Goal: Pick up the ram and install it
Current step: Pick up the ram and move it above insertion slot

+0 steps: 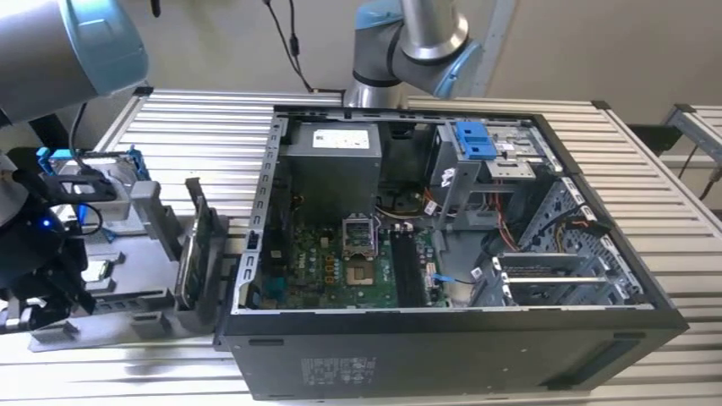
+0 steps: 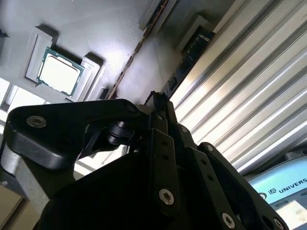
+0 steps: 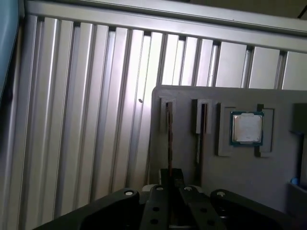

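While the open computer case [image 1: 451, 338] stands at the exterior view's right, the gripper [image 3: 171, 176] hangs over the gray parts holder [image 3: 240, 187], jaws drawn narrow onto the ram [image 3: 169, 136], which is on edge, lifted out of its slot near a processor chip [image 3: 246, 128].

One end of the ram [image 3: 169, 134] — out of sight behind the end effector [image 3: 171, 171], itself edge-cropped.
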{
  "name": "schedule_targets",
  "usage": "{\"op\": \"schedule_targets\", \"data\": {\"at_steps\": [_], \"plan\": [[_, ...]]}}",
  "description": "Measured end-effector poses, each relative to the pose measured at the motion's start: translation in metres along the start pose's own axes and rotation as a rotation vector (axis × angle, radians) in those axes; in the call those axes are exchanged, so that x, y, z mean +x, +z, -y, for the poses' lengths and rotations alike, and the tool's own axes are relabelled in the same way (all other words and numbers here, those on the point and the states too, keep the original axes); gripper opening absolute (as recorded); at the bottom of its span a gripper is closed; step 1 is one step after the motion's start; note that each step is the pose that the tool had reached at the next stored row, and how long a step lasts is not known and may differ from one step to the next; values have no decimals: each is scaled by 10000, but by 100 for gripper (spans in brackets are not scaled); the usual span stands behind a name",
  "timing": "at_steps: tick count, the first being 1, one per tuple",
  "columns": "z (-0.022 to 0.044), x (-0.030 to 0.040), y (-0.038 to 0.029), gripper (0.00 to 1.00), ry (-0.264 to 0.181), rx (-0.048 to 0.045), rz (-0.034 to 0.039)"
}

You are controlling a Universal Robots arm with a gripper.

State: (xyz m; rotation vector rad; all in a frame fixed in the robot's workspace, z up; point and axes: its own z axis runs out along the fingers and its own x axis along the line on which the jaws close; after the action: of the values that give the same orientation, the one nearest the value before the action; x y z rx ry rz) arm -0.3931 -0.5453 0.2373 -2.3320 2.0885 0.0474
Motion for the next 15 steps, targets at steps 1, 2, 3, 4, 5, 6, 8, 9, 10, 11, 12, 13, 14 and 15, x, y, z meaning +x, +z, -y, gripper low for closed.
{"op": "schedule_targets", "data": {"at_steps": [1,2,3,4,5,6,8,9,10,11,12,13,14,15], "plan": [[0,-1,-25,15,0,-1,-1],[-1,-1,-54,15,0,-1,-1],[-1,-2,-83,15,0,0,-1],[-1,-3,-107,15,0,0,-1],[-2,-4,-129,15,0,0,0],[-2,-4,-150,15,0,0,0],[-3,-5,-185,15,2,0,0],[-3,-6,-194,15,10,-1,-1],[-3,-6,-199,15,22,1,1],[-3,-6,-205,15,36,1,0],[-3,-6,-213,15,53,1,0],[-3,-6,-219,15,73,2,0],[-3,-7,-225,15,95,4,2],[-3,-7,-233,15,118,4,3]]}}
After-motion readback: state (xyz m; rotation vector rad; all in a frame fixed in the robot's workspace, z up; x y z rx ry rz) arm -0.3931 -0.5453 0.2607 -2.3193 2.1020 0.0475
